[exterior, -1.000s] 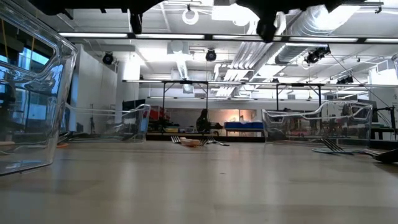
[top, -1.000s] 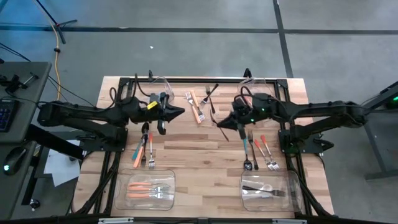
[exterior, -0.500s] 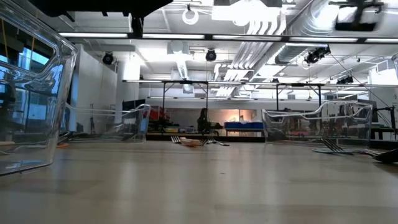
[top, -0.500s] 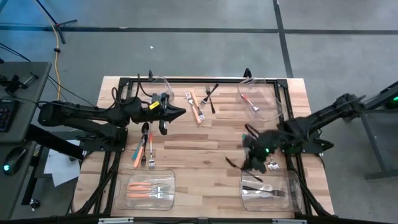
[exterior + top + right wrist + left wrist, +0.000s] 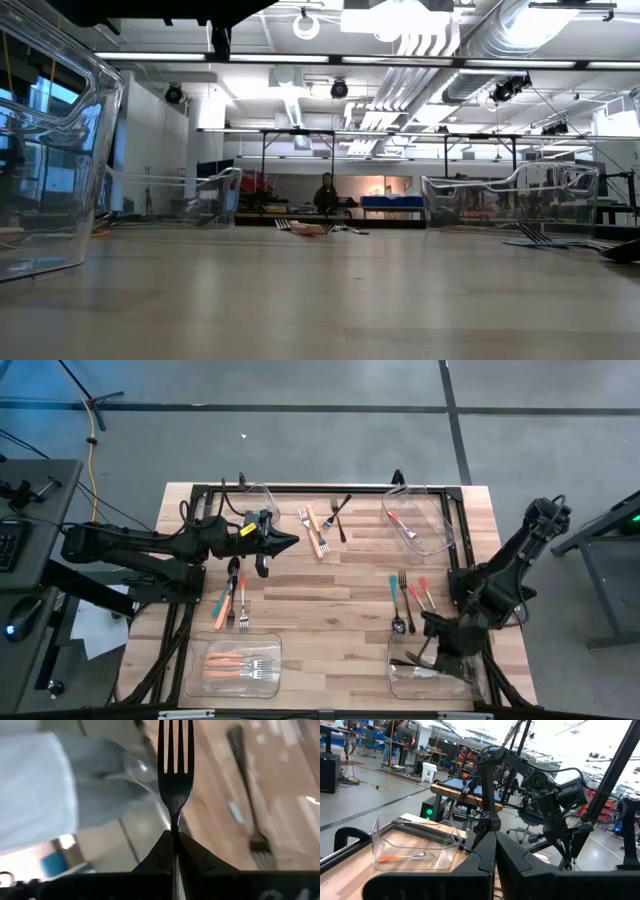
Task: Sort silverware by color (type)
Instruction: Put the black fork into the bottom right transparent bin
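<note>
Black fork (image 5: 175, 775): clamped by its handle in the right gripper (image 5: 175, 837); in the right wrist view the tines show above the fingertips, and its long axis lies across the gripper's own line.
Right gripper (image 5: 437, 647): at about 5 o'clock on the table, at the rim of the near right bin (image 5: 478, 682). A second ago it hung near the table's middle right, so it has carried the fork across.
Meaning for the task: the bin already holds dark cutlery (image 5: 425, 668), so this looks like the black group's home; release seems the next step.
Near left bin (image 5: 197, 662): at 7 o'clock, holding orange-handled forks (image 5: 240, 666).
Loose pieces, right: a teal spoon, a dark fork (image 5: 399, 614) and red-handled forks (image 5: 430, 600) lie just beyond the right bin, near 4 o'clock.
Loose pieces, left: teal and red pieces (image 5: 230, 600) near 8 o'clock.
Left gripper (image 5: 290, 540): closed on nothing, unmoved, waiting near 10 o'clock.
Far group: orange-handled and dark forks (image 5: 325, 525) at 12 o'clock.
Far right bin (image 5: 445, 520): at 1 o'clock, one red-handled fork (image 5: 402, 524) inside.
</note>
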